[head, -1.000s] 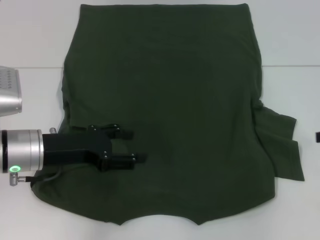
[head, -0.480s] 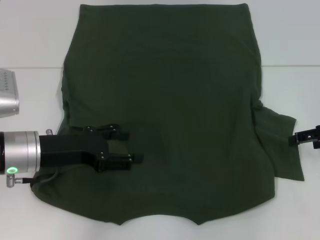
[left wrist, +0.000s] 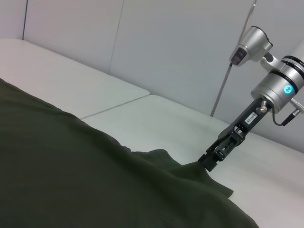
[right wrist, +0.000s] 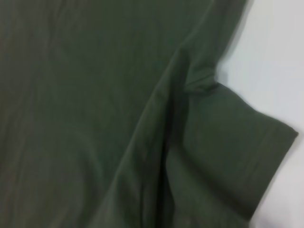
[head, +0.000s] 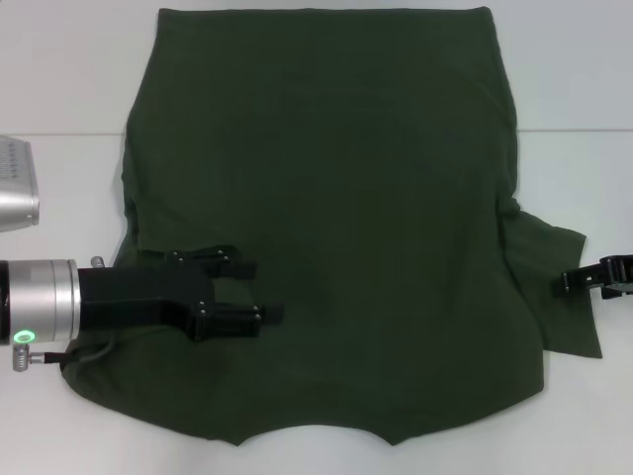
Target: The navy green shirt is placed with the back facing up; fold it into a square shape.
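The navy green shirt (head: 326, 218) lies flat, back up, on the white surface (head: 59, 79). Left gripper (head: 265, 289) hovers over it, fingers wide. Right gripper (head: 574, 281) reaches the sleeve; can't tell its fingers. Best pinch the sleeve hem only.

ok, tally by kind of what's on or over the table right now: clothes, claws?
Shirts: 1, the green shirt, spread flat on the white table.
Claws: 2, the left claw open over the shirt's left side, the right claw at the right sleeve edge.
Total: 3.
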Tool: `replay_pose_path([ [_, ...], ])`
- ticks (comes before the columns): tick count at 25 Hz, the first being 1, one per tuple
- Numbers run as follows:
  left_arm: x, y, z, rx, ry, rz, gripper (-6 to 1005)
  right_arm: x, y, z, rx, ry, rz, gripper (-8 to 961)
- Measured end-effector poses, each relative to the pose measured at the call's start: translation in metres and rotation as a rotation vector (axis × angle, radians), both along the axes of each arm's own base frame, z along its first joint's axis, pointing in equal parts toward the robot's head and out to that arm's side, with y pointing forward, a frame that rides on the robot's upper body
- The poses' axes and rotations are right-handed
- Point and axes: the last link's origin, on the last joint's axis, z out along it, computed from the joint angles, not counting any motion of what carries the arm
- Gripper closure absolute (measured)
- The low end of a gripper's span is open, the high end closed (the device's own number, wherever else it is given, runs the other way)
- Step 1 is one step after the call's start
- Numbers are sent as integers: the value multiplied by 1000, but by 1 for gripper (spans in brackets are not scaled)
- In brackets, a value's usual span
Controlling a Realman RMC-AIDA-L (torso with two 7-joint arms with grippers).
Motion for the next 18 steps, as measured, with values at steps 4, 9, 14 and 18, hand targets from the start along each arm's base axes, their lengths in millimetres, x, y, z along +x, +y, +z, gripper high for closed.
replay_pose_path([
  [4,0,0,0,-1,-1,4,198,-4,2,-3,-3,-1,11,173],
  [9,0,0,0,-2,-3,7,197,-7,3,-8,-14,-6,23,175],
  [14,0,0,0,-2,-3,8,198,-8,4,-10,-18,-15,26,177],
  [18,0,0,0,-2,-4,9,198,-7,4,-10,-11,-16,21,179],
])
